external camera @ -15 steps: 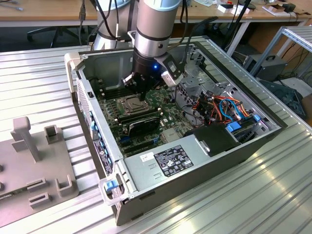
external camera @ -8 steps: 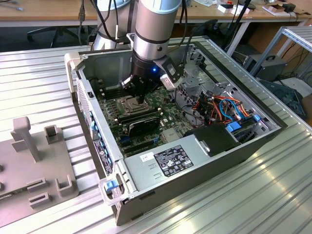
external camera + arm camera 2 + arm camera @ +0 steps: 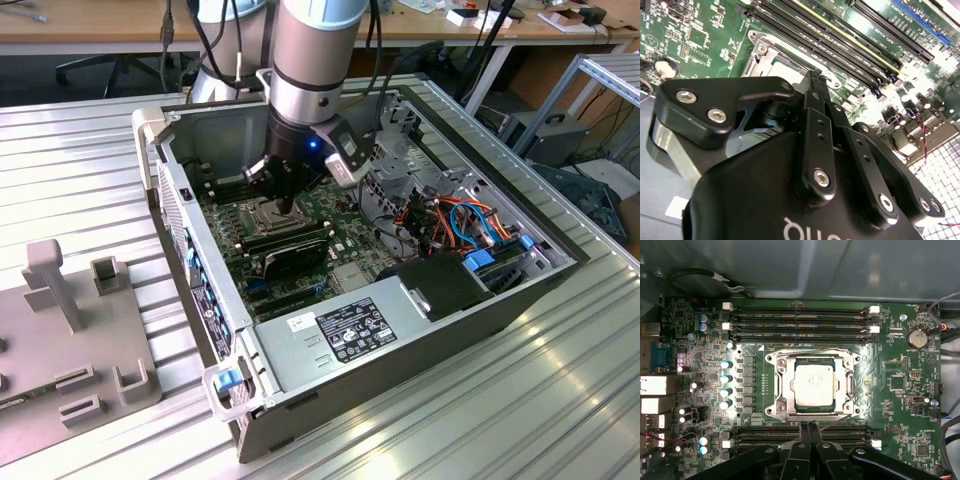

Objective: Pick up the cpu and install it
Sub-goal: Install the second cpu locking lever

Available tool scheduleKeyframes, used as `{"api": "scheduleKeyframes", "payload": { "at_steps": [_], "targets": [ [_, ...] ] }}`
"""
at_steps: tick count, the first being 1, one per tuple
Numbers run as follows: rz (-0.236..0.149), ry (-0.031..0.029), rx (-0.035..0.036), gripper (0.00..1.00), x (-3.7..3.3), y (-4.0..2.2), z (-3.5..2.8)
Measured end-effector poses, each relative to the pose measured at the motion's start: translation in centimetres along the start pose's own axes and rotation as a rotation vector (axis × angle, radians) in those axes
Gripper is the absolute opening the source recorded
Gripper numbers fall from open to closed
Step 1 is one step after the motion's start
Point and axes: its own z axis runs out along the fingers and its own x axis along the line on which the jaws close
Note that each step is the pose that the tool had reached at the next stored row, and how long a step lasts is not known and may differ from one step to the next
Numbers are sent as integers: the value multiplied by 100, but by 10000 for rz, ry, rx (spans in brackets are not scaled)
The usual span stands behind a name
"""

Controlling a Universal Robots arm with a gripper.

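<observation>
Fingertips of the black two-fingered tool (image 3: 807, 426) are pressed together and grip nothing, poised just beside the metal-framed socket (image 3: 777, 390) on the green motherboard (image 3: 900, 385). Inside it the flat, square, dull silver-grey cpu (image 3: 813, 385) lies level, apparently seated, frame edges around it.

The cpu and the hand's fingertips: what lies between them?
In the first wrist view, the socket frame's edge lies between the cpu and the shut hand.
</observation>
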Motion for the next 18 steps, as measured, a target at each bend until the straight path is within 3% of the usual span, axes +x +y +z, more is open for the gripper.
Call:
{"api": "scheduleKeyframes", "payload": {
  "at_steps": [14, 18],
  "targets": [
    [-1, 0, 16, 11, 149, -5, 82],
    [-2, 0, 18, 11, 152, -5, 82]
  ]
}}
